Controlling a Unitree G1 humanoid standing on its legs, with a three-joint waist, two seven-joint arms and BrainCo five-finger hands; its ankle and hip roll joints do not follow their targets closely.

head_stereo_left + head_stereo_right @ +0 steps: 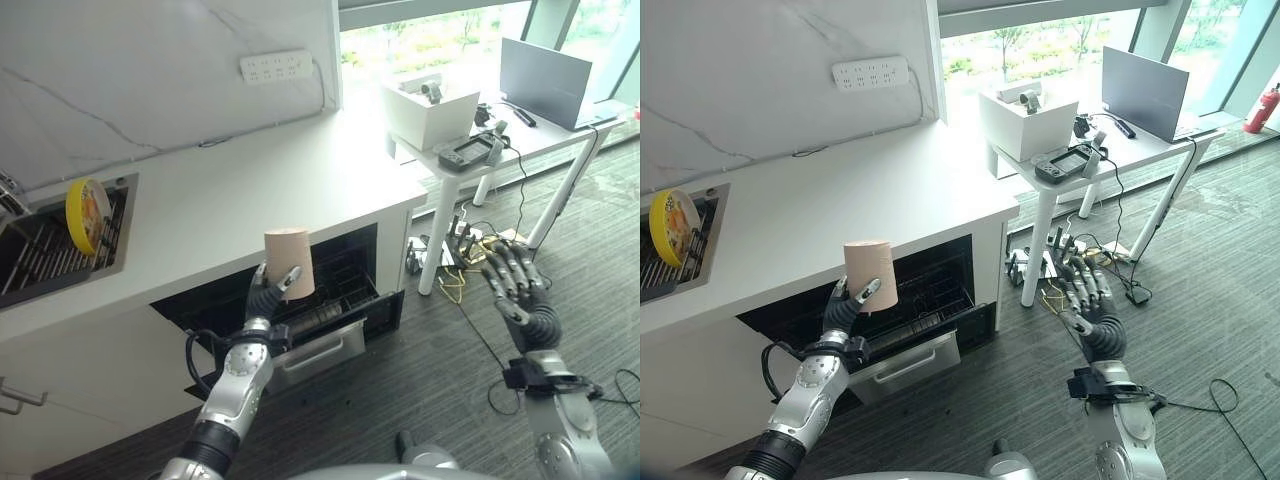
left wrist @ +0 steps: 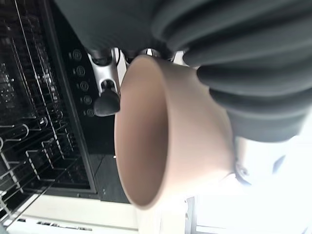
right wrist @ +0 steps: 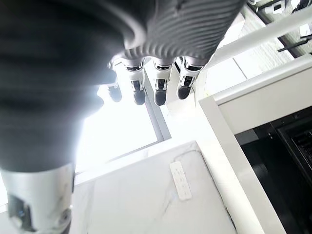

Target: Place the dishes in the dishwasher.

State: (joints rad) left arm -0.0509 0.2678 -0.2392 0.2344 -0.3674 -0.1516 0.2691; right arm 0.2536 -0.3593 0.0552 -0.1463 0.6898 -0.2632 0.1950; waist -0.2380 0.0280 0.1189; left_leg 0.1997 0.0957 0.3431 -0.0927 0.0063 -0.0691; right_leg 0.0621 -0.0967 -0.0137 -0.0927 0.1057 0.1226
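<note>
Beige cup, mouth down, is gripped in the left robot hand, fingers curled round it, raised in front of the open dishwasher under the white bench. Its black rack lies beyond the cup. The right robot hand is held up over the carpet, well apart, fingers straight and spread. A yellow plate stands in the sink rack.

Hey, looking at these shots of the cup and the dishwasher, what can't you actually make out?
- Dishwasher interior, eye views: dark, and the cup in the left hand covers part.
- Sink with the yellow plate, left eye view: cut off by the edge.
- Right hand: holds nothing.
</note>
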